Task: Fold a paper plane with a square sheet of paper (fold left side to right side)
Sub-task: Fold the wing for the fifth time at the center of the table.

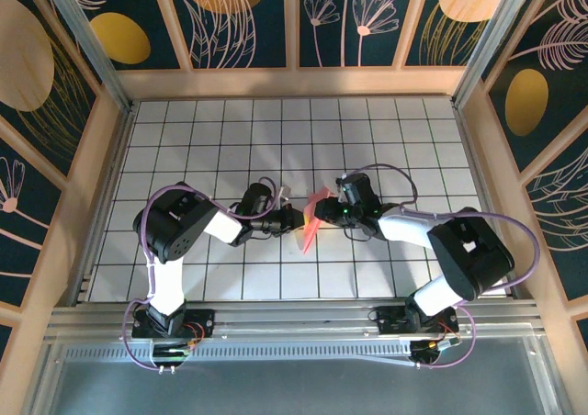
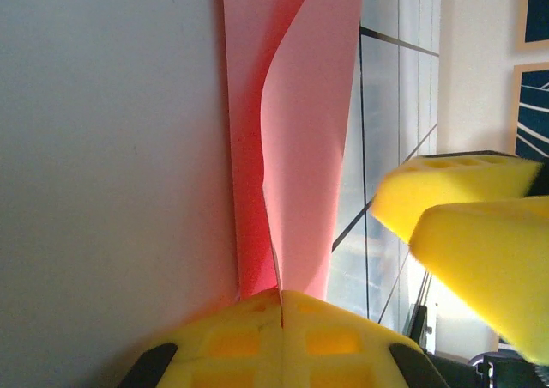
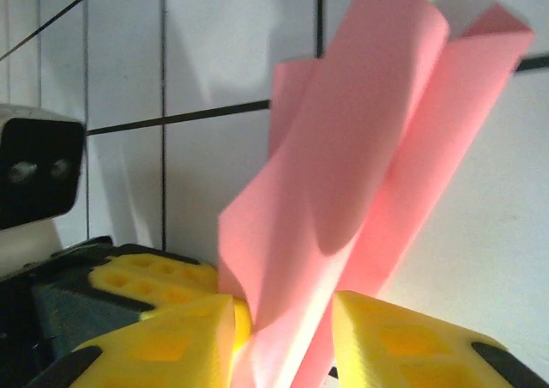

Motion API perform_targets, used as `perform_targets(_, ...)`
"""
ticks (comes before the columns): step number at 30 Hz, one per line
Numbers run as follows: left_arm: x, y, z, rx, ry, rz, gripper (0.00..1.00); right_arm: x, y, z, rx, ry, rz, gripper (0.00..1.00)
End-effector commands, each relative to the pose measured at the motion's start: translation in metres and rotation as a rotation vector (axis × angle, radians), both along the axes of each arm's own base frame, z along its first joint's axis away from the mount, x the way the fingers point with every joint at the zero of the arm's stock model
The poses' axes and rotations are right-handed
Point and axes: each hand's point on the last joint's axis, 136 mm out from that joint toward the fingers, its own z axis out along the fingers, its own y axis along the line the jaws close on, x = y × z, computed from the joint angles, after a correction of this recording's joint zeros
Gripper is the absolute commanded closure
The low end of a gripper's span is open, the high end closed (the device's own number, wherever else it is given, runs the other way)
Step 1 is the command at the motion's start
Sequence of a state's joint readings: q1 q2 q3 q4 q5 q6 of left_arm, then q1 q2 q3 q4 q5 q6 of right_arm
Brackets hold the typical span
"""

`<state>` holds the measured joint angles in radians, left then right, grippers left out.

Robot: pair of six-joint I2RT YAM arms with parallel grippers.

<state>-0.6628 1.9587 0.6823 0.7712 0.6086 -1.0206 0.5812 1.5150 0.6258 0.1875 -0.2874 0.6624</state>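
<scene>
left gripper [image 2: 281, 300]: you had it clamped tight on the pink paper [image 2: 300, 148], pads meeting on one end | right gripper [image 3: 283, 341]: you kept it narrow, a pad either side of the same folded paper; pinch or not, cannot tell | paper: sat between both grippers near the middle of the tiled table [image 1: 184, 158], flaps loosely splayed

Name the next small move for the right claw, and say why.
Probably close the right claw on the pink paper: its fingers flank the loose folded layers with a gap, while the left claw is shut on it.
</scene>
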Motion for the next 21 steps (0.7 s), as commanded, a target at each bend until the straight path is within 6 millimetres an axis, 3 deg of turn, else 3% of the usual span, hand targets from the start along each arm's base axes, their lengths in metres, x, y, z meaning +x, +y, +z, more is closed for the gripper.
perform_targets(1, -0.004, 0.014, -0.038, 0.114, 0.047, 0.015, 0.97, 0.009, 0.010, 0.020, 0.027, -0.026, 0.035, 0.76)
perform_targets(3, -0.004, 0.015, -0.040, 0.122, 0.047, 0.015, 0.97, 0.011, 0.016, 0.017, 0.029, -0.008, 0.051, 0.83)
perform_targets(6, -0.004, 0.015, -0.042, 0.133, 0.049, 0.015, 0.97, 0.015, 0.020, 0.011, 0.017, 0.006, 0.050, 0.88)
perform_targets(21, -0.004, 0.014, -0.051, 0.157, 0.064, 0.000, 0.91, 0.016, 0.017, -0.018, -0.069, 0.079, 0.025, 0.89)
